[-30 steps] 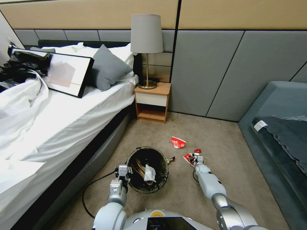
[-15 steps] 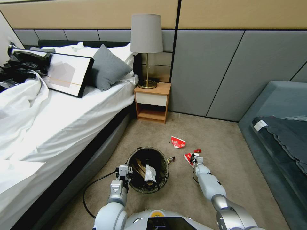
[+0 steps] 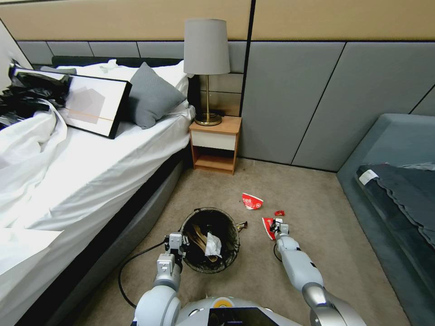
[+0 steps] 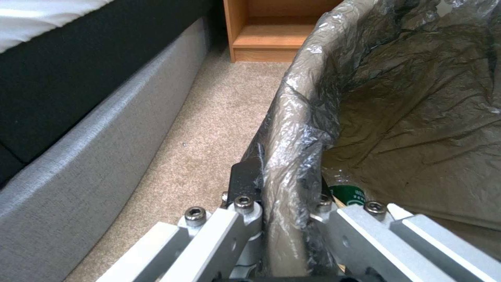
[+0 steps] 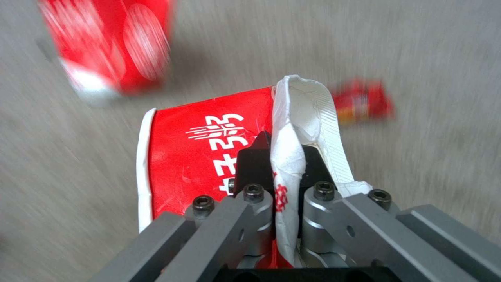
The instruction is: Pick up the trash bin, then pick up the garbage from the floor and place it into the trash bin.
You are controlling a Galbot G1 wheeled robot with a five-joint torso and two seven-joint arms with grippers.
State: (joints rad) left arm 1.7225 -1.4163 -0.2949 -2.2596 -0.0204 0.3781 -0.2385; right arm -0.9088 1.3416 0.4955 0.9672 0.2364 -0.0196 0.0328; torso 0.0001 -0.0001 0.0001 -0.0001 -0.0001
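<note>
Red-and-white wrapper [image 5: 209, 141] pinched between right fingers [image 5: 250, 168]; left fingers [image 4: 245, 180] clamp bin rim [image 4: 292, 117].

The right hand [image 5: 279, 156] hides part of the red-and-white wrapper [image 5: 203, 145]; carpet and farther litter there are motion-blurred.

Red wrapper [image 5: 203, 152], centre of right wrist frame: white printed characters under a small emblem, not legible. Green label [image 4: 348, 195] inside bin: print unreadable.
</note>
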